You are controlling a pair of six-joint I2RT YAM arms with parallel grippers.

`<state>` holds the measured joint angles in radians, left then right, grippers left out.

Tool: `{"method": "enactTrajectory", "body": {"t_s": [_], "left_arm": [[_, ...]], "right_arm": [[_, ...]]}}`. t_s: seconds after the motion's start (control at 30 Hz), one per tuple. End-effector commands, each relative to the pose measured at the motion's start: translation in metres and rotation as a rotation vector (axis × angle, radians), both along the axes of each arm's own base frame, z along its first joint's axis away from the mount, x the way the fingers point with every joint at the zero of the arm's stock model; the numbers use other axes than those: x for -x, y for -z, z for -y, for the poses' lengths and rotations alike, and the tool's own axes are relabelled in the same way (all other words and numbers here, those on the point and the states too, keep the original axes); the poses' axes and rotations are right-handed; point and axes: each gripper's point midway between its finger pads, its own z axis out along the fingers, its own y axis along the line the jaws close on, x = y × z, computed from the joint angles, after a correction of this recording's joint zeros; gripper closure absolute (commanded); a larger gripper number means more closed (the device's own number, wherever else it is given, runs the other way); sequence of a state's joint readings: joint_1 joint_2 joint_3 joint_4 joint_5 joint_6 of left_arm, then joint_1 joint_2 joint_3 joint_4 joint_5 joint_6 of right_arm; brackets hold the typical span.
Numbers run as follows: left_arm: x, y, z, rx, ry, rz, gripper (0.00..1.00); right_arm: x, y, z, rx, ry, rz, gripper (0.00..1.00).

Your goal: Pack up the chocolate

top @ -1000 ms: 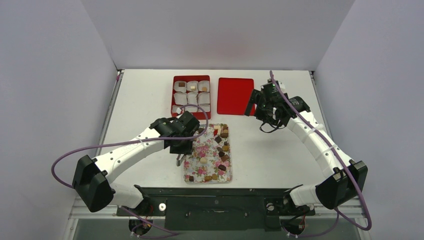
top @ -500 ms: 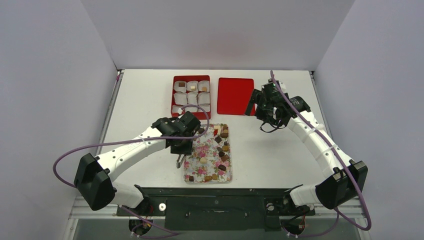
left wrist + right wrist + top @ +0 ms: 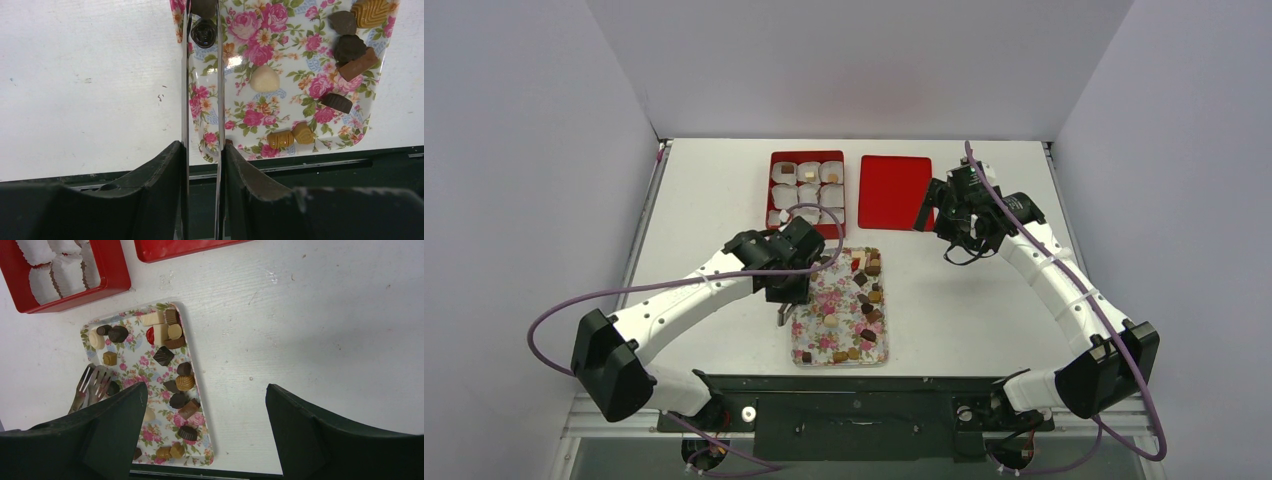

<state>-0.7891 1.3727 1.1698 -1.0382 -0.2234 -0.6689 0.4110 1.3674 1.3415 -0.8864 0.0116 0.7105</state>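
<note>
Overhead, the chocolate (image 3: 870, 295) sits scattered on the floral tray (image 3: 809, 335). Left wrist: the left gripper (image 3: 202, 150) clamps metal tongs (image 3: 185, 90) flanking a dark round piece (image 3: 204, 33) — probably light and easily marred, so pinch its sides gently. Right wrist: the right gripper (image 3: 206, 390) gapes wide — empty.

Table (image 3: 714, 190): white, scuffed, with plain pale walls on its left, far and right sides.
Floral tray (image 3: 816, 342): rectangular, pink rose pattern, near centre.
Red box (image 3: 805, 155): just beyond the tray's far end; its grid holds white paper cups (image 3: 807, 197).
Red lid (image 3: 894, 190): flat, just right of the box.
Tongs (image 3: 94, 383): metal, fork-like tips over the tray's left edge.
</note>
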Motion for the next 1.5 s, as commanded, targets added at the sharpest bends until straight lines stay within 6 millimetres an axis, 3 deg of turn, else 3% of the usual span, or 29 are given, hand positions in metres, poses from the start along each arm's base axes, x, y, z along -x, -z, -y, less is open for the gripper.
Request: {"method": "enactTrajectory", "body": {"t_s": [0.0,0.17,0.5,0.67,0.83,1.07,1.47], "left_arm": [[-0.008,-0.028,0.002,0.045,-0.005,0.068,0.7],[-0.01,-0.039,0.002,0.054,-0.007,0.086,0.7],[-0.027,-0.083,0.009,0.113,-0.019,0.157,0.69],[-0.047,-0.101,0.01,0.131,-0.026,0.202,0.69],[-0.086,-0.11,0.009,0.144,-0.057,0.25,0.69],[-0.149,-0.098,-0.004,0.07,-0.143,0.292,0.69],[-0.218,-0.07,-0.031,0.008,-0.227,0.287,0.69]], "right_arm": [[-0.008,-0.003,0.003,0.005,0.009,0.029,0.17],[-0.008,-0.003,0.002,0.003,0.009,0.029,0.17],[-0.01,-0.006,0.002,-0.001,0.006,0.035,0.17],[-0.011,-0.009,0.001,-0.003,0.002,0.041,0.17],[-0.012,-0.011,0.003,-0.006,0.003,0.046,0.17],[-0.013,-0.009,0.006,-0.004,0.008,0.041,0.17],[-0.015,-0.006,0.004,-0.024,-0.007,0.021,0.17]]}}
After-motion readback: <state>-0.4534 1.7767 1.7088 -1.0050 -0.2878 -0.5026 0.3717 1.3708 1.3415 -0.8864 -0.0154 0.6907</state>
